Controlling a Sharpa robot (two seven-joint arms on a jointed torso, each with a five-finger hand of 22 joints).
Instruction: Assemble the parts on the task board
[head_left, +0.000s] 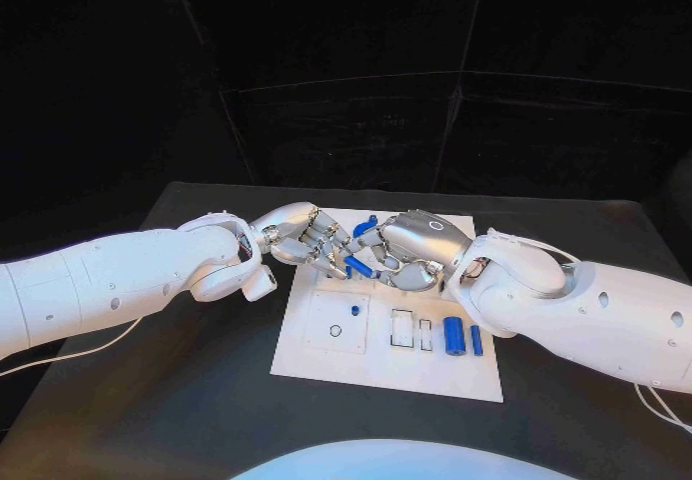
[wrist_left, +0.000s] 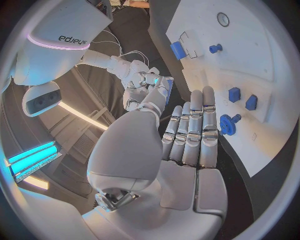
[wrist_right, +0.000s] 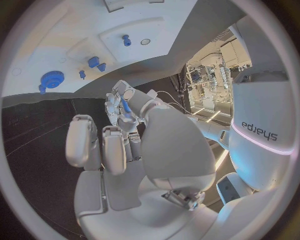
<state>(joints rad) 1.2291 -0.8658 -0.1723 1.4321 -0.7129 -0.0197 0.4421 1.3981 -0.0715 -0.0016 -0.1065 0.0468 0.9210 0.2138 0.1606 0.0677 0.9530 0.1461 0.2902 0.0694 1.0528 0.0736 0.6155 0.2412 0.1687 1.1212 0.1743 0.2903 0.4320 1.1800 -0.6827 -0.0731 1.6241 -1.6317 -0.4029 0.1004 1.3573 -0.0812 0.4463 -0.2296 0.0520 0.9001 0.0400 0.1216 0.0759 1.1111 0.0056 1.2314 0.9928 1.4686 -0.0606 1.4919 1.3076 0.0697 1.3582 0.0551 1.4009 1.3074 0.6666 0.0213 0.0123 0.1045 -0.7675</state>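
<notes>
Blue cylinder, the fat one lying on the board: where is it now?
In the head view the blue cylinder lies on the task board, toward its right side, beside a thinner blue bar, just below the right hand.

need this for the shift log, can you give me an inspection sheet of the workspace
surface: black table, dark and bare around the board.
job's things: white task board in the middle; a blue cylinder and a slimmer blue bar lie on it near the right arm; a blue gear and small blue blocks show in the left wrist view.
clutter: nothing seen.
hands: left hand and right hand meet above the board's far end, a blue part between their fingers; the right hand holds it.
cables: a thin pale cable runs under the left arm.
surroundings: black backdrop.
</notes>
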